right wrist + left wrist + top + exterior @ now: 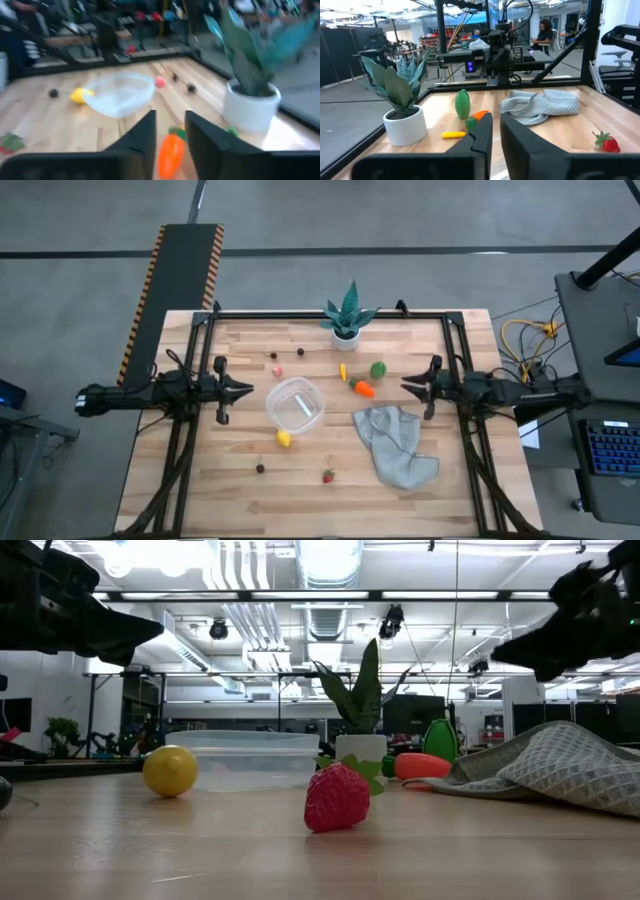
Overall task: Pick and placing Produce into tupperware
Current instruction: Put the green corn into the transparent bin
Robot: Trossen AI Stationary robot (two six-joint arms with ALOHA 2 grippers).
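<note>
— Left gripper (243, 391), what do we see?
— Fingers slightly apart, empty, just left of our tupperware (295, 404).
— Right gripper (408, 387)?
— Parted too, the orange carrot (364, 389) nearby, lemon (284, 439) below the tub.

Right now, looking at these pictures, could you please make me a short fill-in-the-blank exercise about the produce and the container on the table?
1. The tupperware holds ____ pieces of produce.
2. The toy lying closest to the tupperware, just off its rim, is the yellow ____.
3. The orange carrot lies between the tupperware and the ____ gripper.
4. The grey cloth lies on the same side of the table as the ____ arm.

Missing words: no; lemon; right; right
</note>
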